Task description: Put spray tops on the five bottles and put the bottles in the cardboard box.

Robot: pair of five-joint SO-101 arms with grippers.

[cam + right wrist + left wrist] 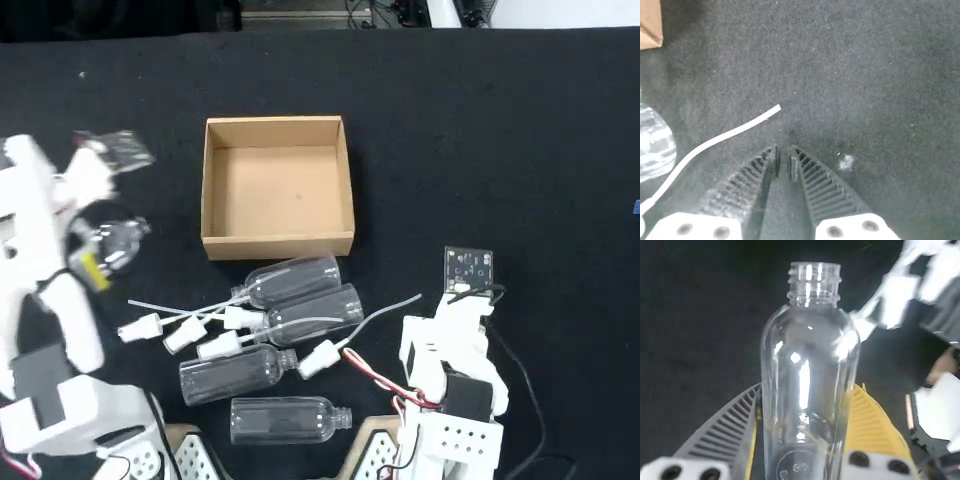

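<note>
Left wrist view: left gripper [807, 390] is clamped on a clear bottle [810, 355] around its lower body. The threaded neck [815, 282] is bare and points away from the jaws. It's empty thin plastic, so I'd judge it light, slick and easy to dent. A low body grip with modest squeeze suits it and leaves the threads free. Right gripper [784, 150] is nearly closed on nothing, over the black mat [880, 75], near a dip tube [715, 142]. Spray tops [185, 335] look light with floppy tubes, so take them by the head, not the tube. Four more bottles [300, 312] lie just in front of the cardboard box [278, 243]; none boxed yet.
</note>
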